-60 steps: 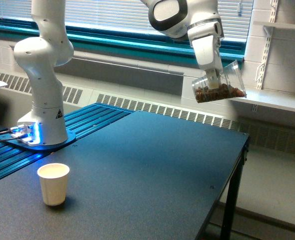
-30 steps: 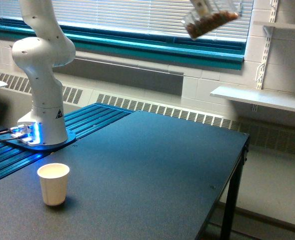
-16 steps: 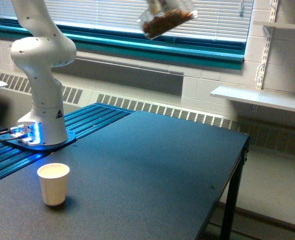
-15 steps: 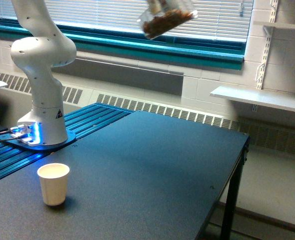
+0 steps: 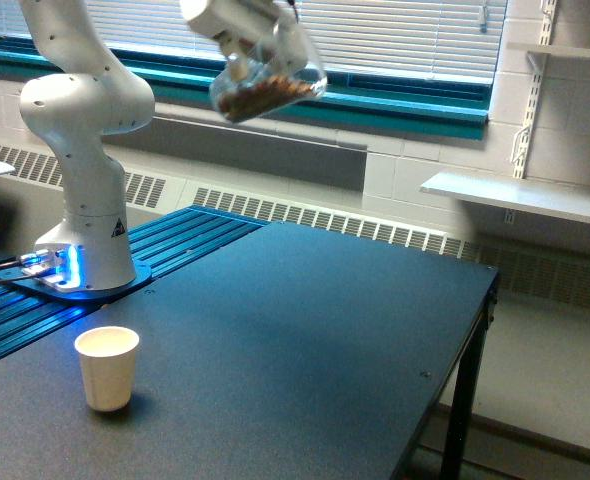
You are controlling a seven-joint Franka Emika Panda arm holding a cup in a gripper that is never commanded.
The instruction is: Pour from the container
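Currently the gripper (image 5: pixel 243 62) grips the container (image 5: pixel 268 82), tilted and holding brown pieces, in the upper centre-left of the frame. Far below, a paper cup (image 5: pixel 107 367) stands at lower left on the dark table (image 5: pixel 305 340).

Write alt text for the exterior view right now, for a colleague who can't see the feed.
A white robot arm's gripper holds a clear plastic tumbler, tilted and partly filled with brown pieces, high above a dark table. A small cream paper cup stands upright near the table's front edge at the exterior view's left, well below and left of the tumbler. Window blinds fill the background.
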